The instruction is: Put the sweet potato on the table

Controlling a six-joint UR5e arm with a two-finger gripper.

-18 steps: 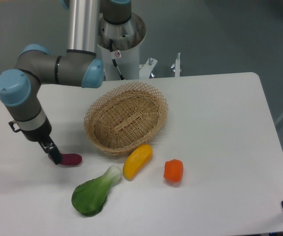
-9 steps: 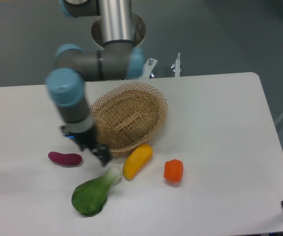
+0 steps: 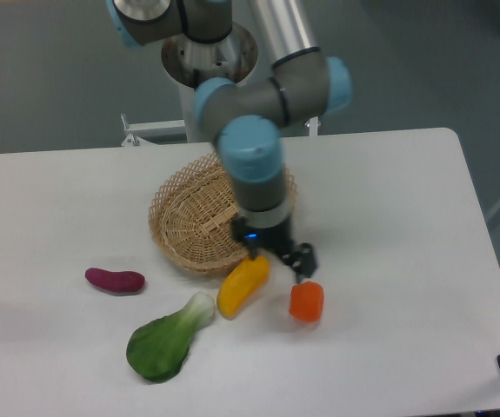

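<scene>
The magenta-purple sweet potato [image 3: 115,280] lies flat on the white table [image 3: 389,208] at the left, free of the arm. My gripper [image 3: 281,258] is far to its right, well above the table between the yellow vegetable [image 3: 243,284] and the orange lump [image 3: 306,301]. Its fingers [image 3: 304,258] stand apart and hold nothing.
A woven wicker basket [image 3: 199,221] stands behind the yellow vegetable, partly hidden by my arm. A green leafy vegetable [image 3: 168,340] lies near the front. The robot base [image 3: 204,52] stands behind the table's far edge.
My arm has swung right, from beside the sweet potato, past the basket's front, to above the yellow and orange pieces. The sweet potato has stayed where it lay.
</scene>
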